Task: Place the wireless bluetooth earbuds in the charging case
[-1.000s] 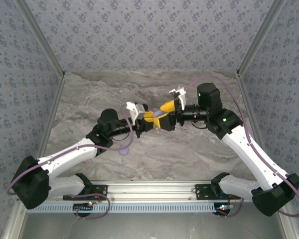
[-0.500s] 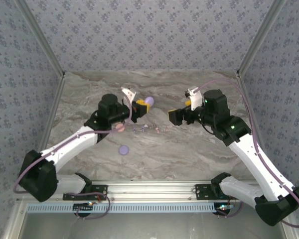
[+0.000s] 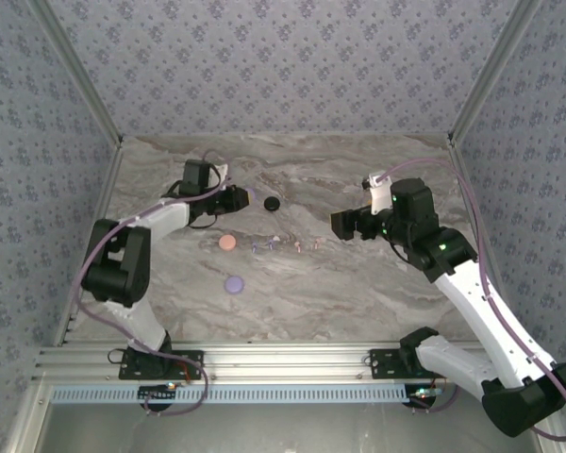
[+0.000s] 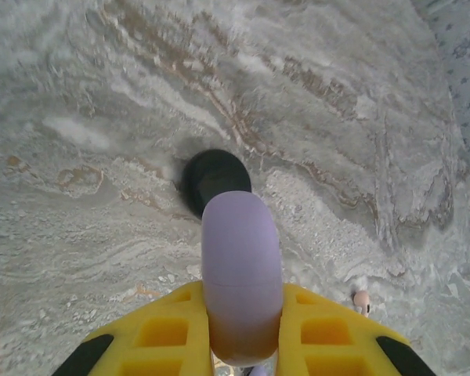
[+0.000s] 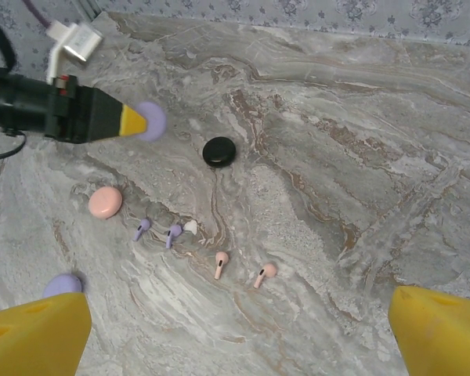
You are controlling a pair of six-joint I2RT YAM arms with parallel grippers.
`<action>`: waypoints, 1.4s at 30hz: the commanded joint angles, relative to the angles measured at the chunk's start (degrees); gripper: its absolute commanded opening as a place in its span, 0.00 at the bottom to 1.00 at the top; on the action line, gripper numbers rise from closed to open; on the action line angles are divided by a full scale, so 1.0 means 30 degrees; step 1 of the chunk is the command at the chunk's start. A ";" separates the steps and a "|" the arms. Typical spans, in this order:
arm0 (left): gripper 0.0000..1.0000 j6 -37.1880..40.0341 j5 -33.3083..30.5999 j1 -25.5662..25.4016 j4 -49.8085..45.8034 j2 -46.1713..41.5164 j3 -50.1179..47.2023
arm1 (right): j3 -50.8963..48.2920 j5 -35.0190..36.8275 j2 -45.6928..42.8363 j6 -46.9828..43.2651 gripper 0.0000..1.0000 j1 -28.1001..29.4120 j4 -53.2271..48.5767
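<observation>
Grey marbled table (image 3: pixel 358 293), veined with brown, closed in by walls (image 3: pixel 283 66) of blue-grey flowered paper and metal posts. In the middle of it, lying in a loose row, the wireless bluetooth earbuds (image 5: pixel 172 234): tiny and stemmed, two lilac, one whitish, two pale pink (the whitish one just beside a lilac one). Beyond them a black round case (image 5: pixel 219 151); left of the row a pink disc (image 5: pixel 105 201). Left gripper (image 5: pixel 133 120) clamped on a lilac charging case (image 4: pixel 239 266), near the black one. Right gripper (image 3: pixel 344 224) spread wide, holding nothing.
</observation>
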 commanded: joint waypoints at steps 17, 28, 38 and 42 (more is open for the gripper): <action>0.00 -0.1155 0.1314 0.0064 -0.0039 0.5015 0.2574 | -0.0186 0.0073 -0.1206 0.0325 1.00 -0.0205 -0.0756; 0.22 -0.0290 -0.0115 0.0389 -0.0941 0.5155 0.2543 | -0.2422 -0.1894 -0.2969 0.2436 1.00 -0.1962 0.2007; 0.42 0.0986 -0.1269 0.0839 -0.1888 0.3460 0.2239 | -0.3614 -0.3815 -0.2414 0.2468 1.00 -0.2627 0.3528; 0.50 0.1489 -0.1345 0.0972 -0.2056 0.1823 0.1949 | -0.4230 -0.3893 -0.1832 0.1009 1.00 -0.1620 0.4328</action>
